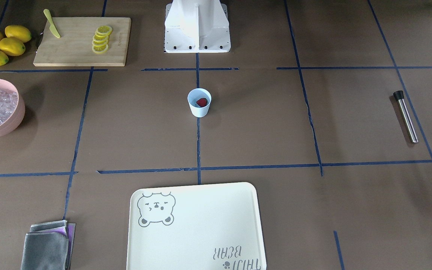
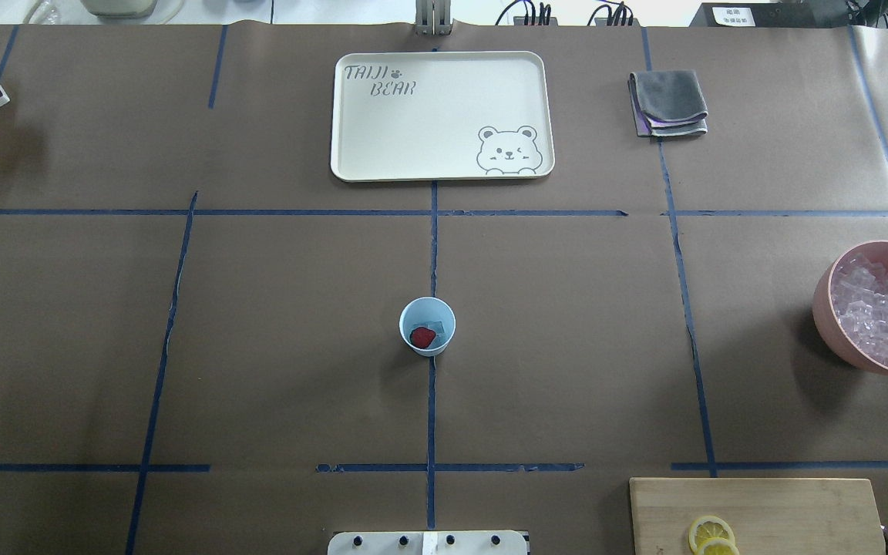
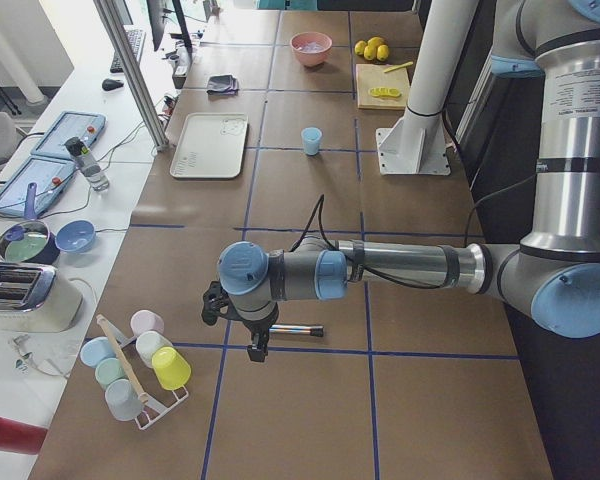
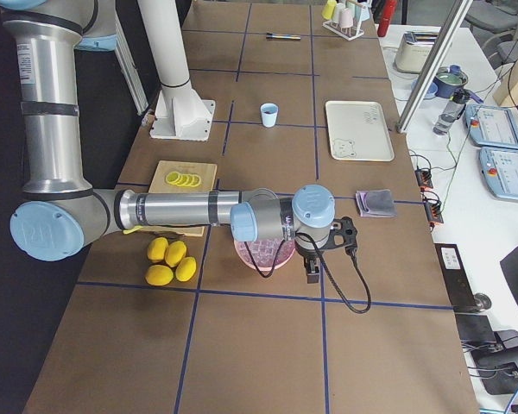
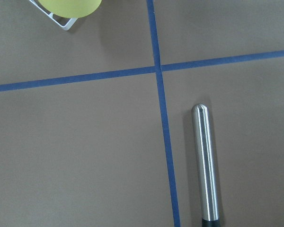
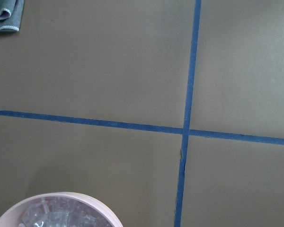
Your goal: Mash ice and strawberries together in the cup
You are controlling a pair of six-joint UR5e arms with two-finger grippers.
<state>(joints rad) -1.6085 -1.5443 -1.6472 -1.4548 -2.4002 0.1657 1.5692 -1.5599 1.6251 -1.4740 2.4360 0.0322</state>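
Nearest us, our left gripper [image 3: 256, 346] hangs over the steel muddler [image 5: 206, 165], which lies flat on the bench [image 2: 259, 347]. We cannot tell how wide its jaws stand. We should close squarely across the shaft's middle so it lifts level. Farther on, mid-bench, the cup [image 2: 427, 326] holds the strawberry [image 2: 422, 337] and ice [image 2: 435, 326]. Beyond, the right gripper [image 4: 312, 273] hovers by the pink bowl [image 1: 11, 125], its opening equally unclear.

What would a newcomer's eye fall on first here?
The light-blue cup stands at the centre of the table, a red strawberry and ice inside. A pink bowl heaped with ice cubes sits on the robot's right, and a steel muddler lies flat on its left.
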